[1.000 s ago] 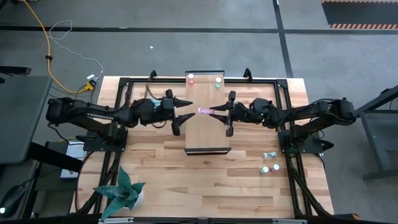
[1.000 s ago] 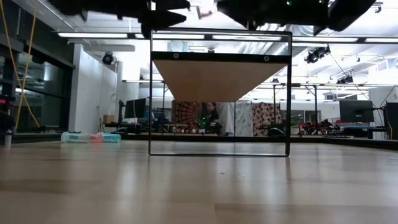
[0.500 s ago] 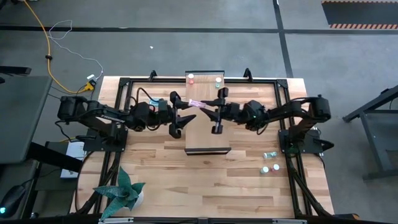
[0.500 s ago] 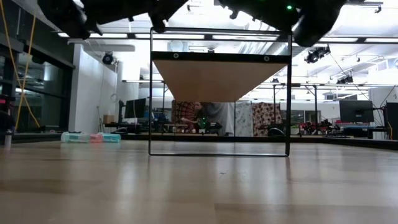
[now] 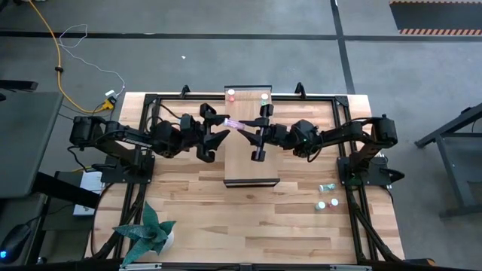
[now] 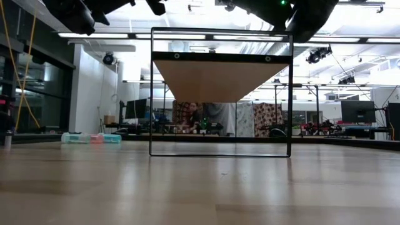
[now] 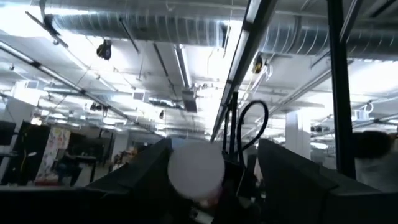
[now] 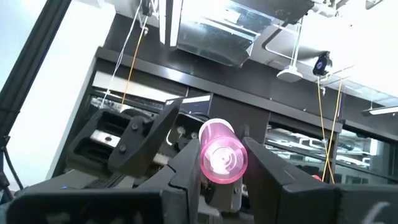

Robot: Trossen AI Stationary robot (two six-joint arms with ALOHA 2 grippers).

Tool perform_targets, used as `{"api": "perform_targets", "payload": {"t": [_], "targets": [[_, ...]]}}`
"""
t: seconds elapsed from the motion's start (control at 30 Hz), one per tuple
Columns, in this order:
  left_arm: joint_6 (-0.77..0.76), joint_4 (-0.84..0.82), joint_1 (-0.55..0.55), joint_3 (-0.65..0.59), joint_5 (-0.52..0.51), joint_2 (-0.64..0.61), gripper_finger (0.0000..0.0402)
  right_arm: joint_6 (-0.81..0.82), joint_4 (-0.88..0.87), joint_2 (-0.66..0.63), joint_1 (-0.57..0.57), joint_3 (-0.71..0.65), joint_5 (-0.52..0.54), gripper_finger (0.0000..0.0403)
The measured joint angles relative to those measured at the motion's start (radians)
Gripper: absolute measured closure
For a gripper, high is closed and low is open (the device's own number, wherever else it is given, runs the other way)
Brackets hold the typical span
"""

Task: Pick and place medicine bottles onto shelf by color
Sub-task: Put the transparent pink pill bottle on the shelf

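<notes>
A pink medicine bottle [image 5: 234,123] hangs in the air above the far half of the shelf [image 5: 252,162], a pale raised board in the table's middle. My right gripper [image 5: 247,131] is shut on it. My left gripper [image 5: 223,128] faces it, open, its fingers on either side of the bottle's white cap [image 7: 196,171]; I cannot tell whether one finger touches it. Both grippers point slantwise up. Two capped bottles [image 5: 231,95] [image 5: 264,96] stand at the shelf's far end. My right gripper pinches the pink bottle's body [image 8: 222,158] between its two fingers [image 8: 186,171]. The bottle lies along the fingers, base toward the wrist, cap end pointing to the table's left and upward. It is lifted clear of the shelf.
Three small bottles [image 5: 326,187] [image 5: 321,204] [image 5: 334,202] lie on the table near the right arm's base. A green plant [image 5: 151,233] stands at the near left. The shelf's dark frame [image 6: 219,153] rises from the tabletop.
My right gripper has carried the pink bottle toward the table's left and a little toward the far edge, tipping upward. My left gripper has tipped upward too, and the bottle's cap end now lies between its open fingers.
</notes>
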Motion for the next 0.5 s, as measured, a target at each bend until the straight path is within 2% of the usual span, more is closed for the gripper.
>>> {"api": "perform_targets", "payload": {"t": [0.2, 0.5], "targets": [[-0.015, -0.012, 0.000, 0.000, 0.000, 0.001, 0.0174, 0.001, 0.001, 0.000, 0.000, 0.023, -0.019, 0.0319], [-0.014, 0.032, 0.000, 0.000, -0.013, 0.001, 0.0174, 0.000, -0.116, -0.001, -0.005, 0.087, -0.031, 0.0319]]}}
